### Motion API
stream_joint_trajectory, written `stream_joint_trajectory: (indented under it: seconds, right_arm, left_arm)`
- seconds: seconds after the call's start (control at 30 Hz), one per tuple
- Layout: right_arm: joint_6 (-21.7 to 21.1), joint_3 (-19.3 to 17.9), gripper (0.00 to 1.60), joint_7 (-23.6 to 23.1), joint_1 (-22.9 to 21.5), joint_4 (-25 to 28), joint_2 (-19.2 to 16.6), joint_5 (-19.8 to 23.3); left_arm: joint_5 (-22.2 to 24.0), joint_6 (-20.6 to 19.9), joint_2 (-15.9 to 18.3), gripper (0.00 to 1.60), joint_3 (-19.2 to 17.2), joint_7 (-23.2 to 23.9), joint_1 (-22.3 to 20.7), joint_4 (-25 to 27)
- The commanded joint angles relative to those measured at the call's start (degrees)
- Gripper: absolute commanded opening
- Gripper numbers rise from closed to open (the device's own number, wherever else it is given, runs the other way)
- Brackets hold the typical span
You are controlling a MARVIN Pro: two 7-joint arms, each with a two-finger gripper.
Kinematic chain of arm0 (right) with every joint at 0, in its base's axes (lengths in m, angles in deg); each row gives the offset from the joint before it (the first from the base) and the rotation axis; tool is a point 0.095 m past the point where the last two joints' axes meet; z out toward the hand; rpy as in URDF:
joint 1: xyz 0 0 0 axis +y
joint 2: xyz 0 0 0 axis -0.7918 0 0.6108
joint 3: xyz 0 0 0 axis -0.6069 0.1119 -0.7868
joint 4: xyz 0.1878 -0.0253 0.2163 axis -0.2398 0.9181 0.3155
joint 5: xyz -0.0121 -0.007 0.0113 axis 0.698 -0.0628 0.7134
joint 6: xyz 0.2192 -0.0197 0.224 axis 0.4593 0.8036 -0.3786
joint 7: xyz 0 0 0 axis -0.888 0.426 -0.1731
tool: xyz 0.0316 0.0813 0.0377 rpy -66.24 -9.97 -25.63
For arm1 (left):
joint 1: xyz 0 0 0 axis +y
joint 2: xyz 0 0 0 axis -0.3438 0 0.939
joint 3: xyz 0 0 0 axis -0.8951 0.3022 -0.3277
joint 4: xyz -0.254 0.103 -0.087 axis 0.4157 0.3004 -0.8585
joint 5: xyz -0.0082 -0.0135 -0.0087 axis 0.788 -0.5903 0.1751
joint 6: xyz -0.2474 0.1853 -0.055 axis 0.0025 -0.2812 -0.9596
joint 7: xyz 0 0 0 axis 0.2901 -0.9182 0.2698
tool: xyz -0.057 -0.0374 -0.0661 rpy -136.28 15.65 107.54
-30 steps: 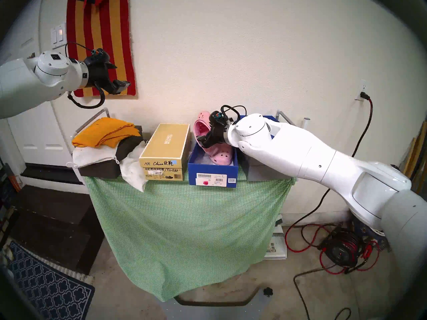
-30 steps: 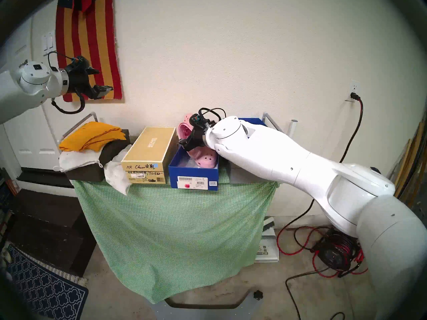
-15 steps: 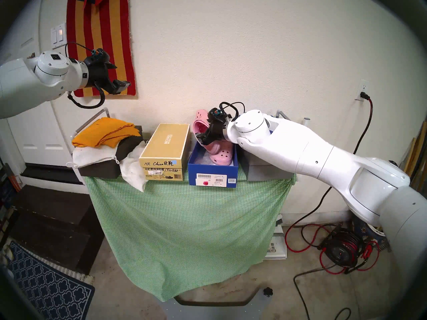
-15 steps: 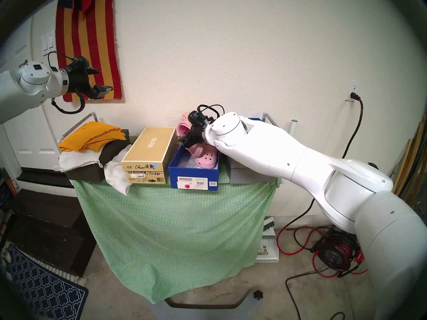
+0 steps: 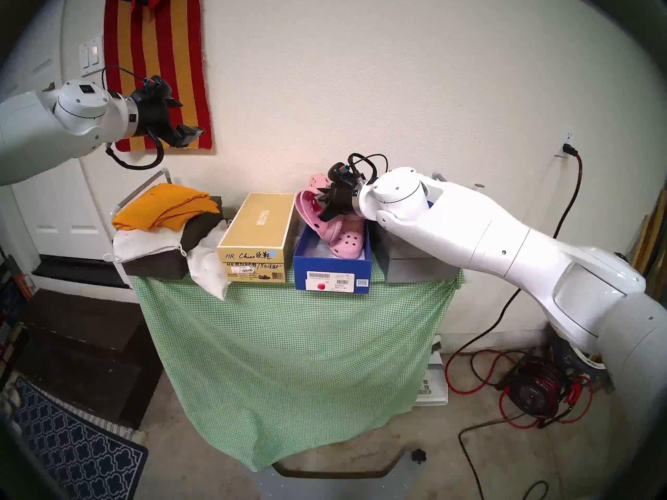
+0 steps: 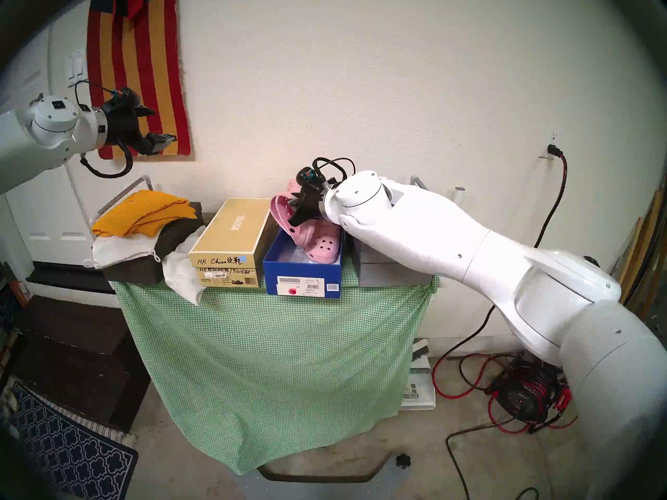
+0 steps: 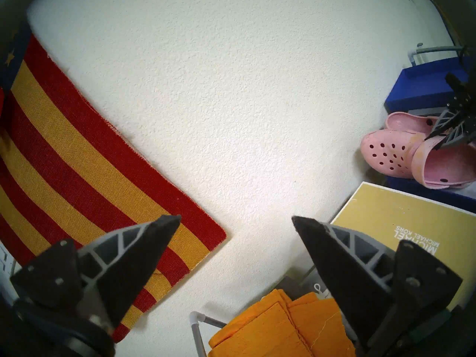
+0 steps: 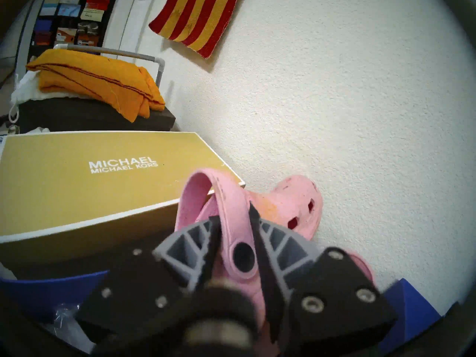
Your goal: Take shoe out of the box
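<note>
The royal-blue box (image 5: 332, 272) stands open on the green-clothed table, its barcode label facing me. My right gripper (image 5: 319, 209) is shut on the heel strap (image 8: 231, 202) of a pink clog (image 5: 344, 241). The clog's toe end is raised at the back, near the wall. Its heel end points down into the box. A second pink clog (image 5: 315, 180) lies in the box, partly under the held one. My left gripper (image 5: 191, 135) is open and empty, held high at the left in front of the striped flag; its fingers (image 7: 144, 245) frame bare wall.
A gold Michael Kors box (image 5: 258, 228) touches the blue box's left side. Orange cloth (image 5: 166, 205) lies on dark boxes at the far left. A grey box (image 5: 415, 268) sits under my right forearm. The wall is close behind the clogs. Cables lie on the floor at the right.
My right gripper has risen and turned with the clog's strap, tipping the clog left toward the gold box. The left arm has not moved.
</note>
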Motion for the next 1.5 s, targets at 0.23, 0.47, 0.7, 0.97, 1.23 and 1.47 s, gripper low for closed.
stream_joint_trajectory:
  seconds: [0.23,0.47,0.7,0.97,1.23,1.47]
  right_arm:
    - [0.04,-0.47,0.00,3.04,-0.46,2.59,-0.55,-1.25]
    - [1.16,-3.21,0.00,7.09,-1.81,4.83,-1.93,-2.41]
    - [2.66,-7.31,0.00,13.05,0.20,8.30,-4.18,-1.35]
    - [1.30,-11.50,0.00,19.58,3.74,14.26,-8.18,2.12]
    - [1.30,-16.08,0.00,24.74,8.91,21.32,-12.88,8.68]
    - [-0.01,-18.60,0.00,26.51,11.55,26.26,-17.95,11.95]
  left_arm:
    - [-0.07,-0.06,0.01,1.60,0.02,0.09,-0.06,0.00]
    - [-0.05,-0.03,-0.01,1.60,0.04,0.07,-0.06,0.00]
    - [-0.05,-0.04,-0.01,1.60,0.04,0.07,-0.06,0.00]
    - [-0.05,-0.04,-0.01,1.60,0.04,0.07,-0.06,0.00]
    - [-0.04,-0.03,-0.01,1.60,0.05,0.06,-0.06,0.00]
    - [-0.03,-0.03,-0.02,1.60,0.05,0.06,-0.06,0.00]
